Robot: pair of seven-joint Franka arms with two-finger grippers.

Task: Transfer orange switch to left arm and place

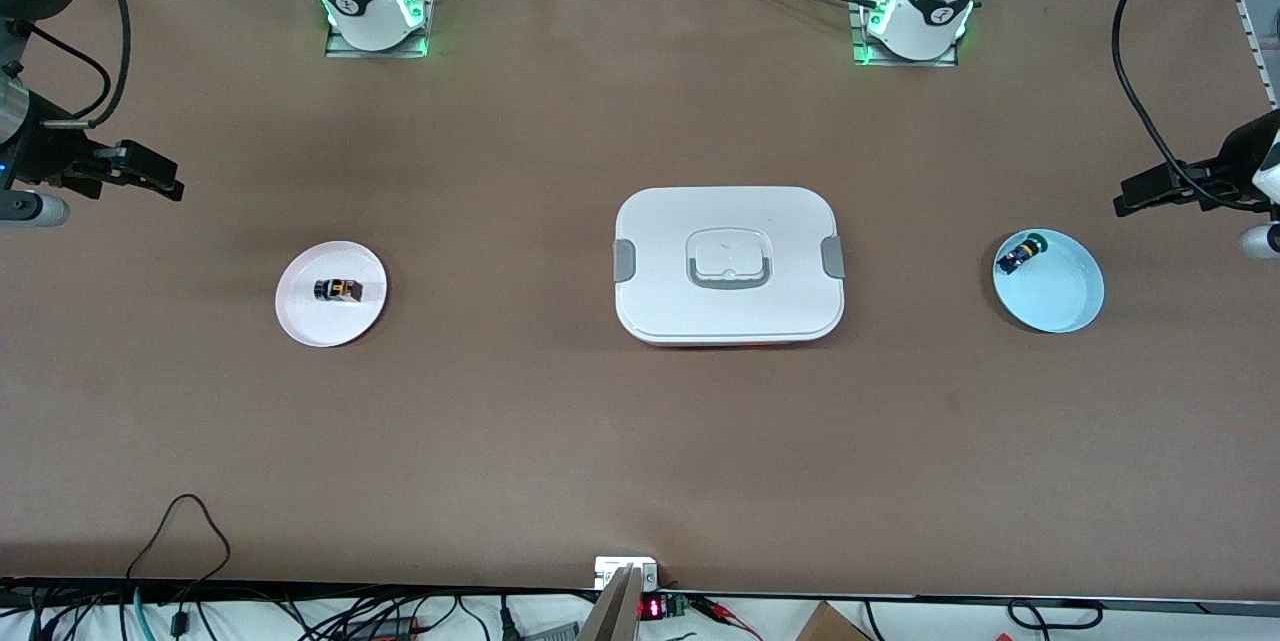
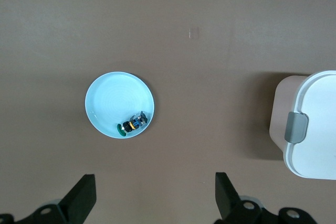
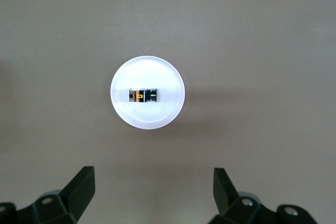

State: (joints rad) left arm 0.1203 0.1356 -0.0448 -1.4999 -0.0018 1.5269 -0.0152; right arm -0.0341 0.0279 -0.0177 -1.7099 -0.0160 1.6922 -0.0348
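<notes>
You see only the black tips of the right gripper (image 3: 152, 192), the rest cut off; its fingers (image 3: 81, 184) are spread wide with nothing between them. The orange switch (image 3: 143, 95), a small dark cylinder with an orange band, lies on its side on the smooth white plate (image 3: 126, 116), at twelve o'clock from that gap and well apart. The left gripper (image 2: 155, 195) is also spread and empty, with a glossy pale blue plate (image 2: 107, 98) at eleven o'clock carrying a green-capped part (image 2: 131, 124) at its rim. The box (image 1: 730, 206), white rounded plastic with grey clips, sits between the plates on the brown table (image 1: 560, 441).
</notes>
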